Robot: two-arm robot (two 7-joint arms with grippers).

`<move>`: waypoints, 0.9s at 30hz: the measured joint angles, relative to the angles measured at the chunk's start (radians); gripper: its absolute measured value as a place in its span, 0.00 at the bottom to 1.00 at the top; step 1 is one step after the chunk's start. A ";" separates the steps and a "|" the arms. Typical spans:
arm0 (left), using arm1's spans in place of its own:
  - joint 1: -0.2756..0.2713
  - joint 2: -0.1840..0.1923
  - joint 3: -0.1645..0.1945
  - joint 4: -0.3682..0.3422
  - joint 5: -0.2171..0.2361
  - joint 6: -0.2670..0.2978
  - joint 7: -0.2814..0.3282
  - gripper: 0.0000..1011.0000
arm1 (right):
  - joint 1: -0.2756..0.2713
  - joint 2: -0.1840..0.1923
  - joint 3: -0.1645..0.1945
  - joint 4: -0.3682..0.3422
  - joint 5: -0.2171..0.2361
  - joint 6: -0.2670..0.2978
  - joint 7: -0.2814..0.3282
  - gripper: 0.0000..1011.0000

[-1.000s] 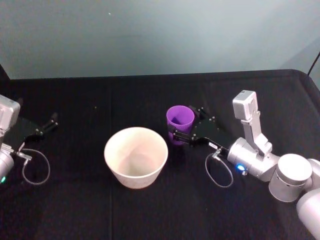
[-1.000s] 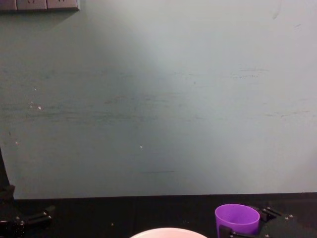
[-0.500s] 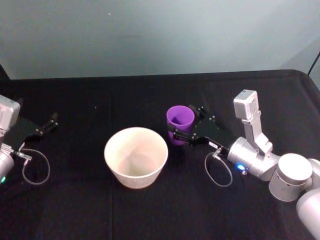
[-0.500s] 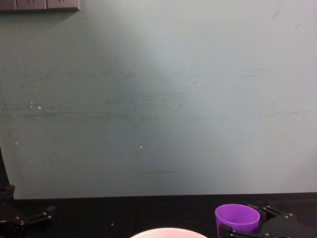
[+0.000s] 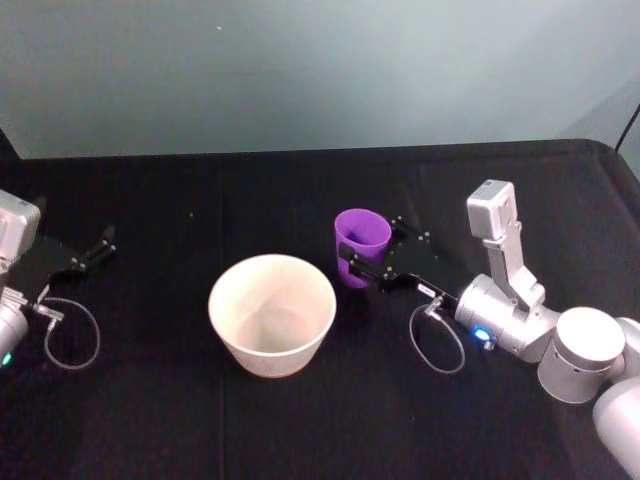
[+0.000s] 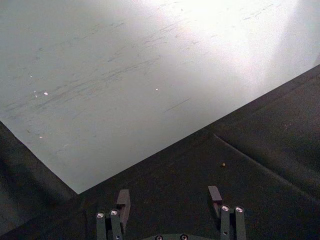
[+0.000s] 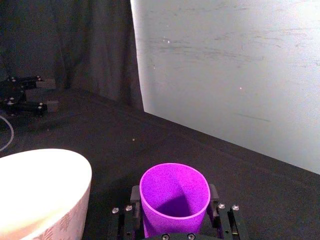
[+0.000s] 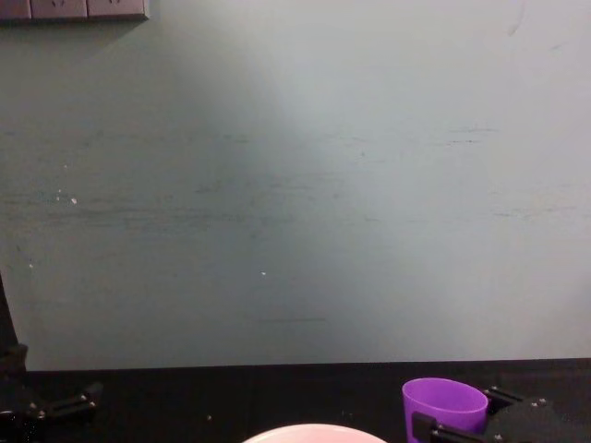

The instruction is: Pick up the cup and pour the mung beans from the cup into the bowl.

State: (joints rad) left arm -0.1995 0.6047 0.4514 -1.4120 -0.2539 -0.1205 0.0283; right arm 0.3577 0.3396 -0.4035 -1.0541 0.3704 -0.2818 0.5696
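Right gripper [image 5: 368, 250] clasps the cup [image 7: 172, 210] just beside the bowl [image 5: 272, 315]; left gripper [image 6: 169, 196] idles open near table [image 5: 300, 190] edge.

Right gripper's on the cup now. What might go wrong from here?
The right gripper pinches the smooth, tapered cup from the sides, so it may slip or tip on lifting. The bowl stands close beside it; a low swing could knock its rim. The left gripper lies parked far left.

The cup [image 5: 361, 240] looks like smooth purple plastic with a soft sheen. The bowl [image 5: 272, 312] is pale, smooth and nearly matt. The black cloth [image 5: 180, 430] beneath them is matt. The grey-green wall [image 8: 295, 185] is dull and scuffed.
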 joint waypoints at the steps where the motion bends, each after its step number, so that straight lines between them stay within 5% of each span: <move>1: 0.000 0.000 0.000 0.000 0.000 0.000 0.000 1.00 | 0.000 0.000 0.000 0.000 0.000 0.000 0.000 0.76; 7: 0.000 0.000 0.000 0.000 0.000 0.000 0.000 1.00 | 0.000 0.000 0.000 -0.001 -0.001 0.001 -0.001 0.73; 16: 0.000 0.000 0.000 0.000 0.000 0.000 0.000 1.00 | -0.039 0.024 0.024 -0.118 -0.071 0.042 -0.084 0.71; 27: 0.000 0.000 0.000 0.000 0.000 0.000 0.000 1.00 | -0.097 0.107 0.077 -0.418 -0.064 0.268 -0.114 0.71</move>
State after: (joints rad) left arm -0.1995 0.6047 0.4514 -1.4120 -0.2540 -0.1206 0.0283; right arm 0.2608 0.4467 -0.3266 -1.4722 0.3060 -0.0138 0.4560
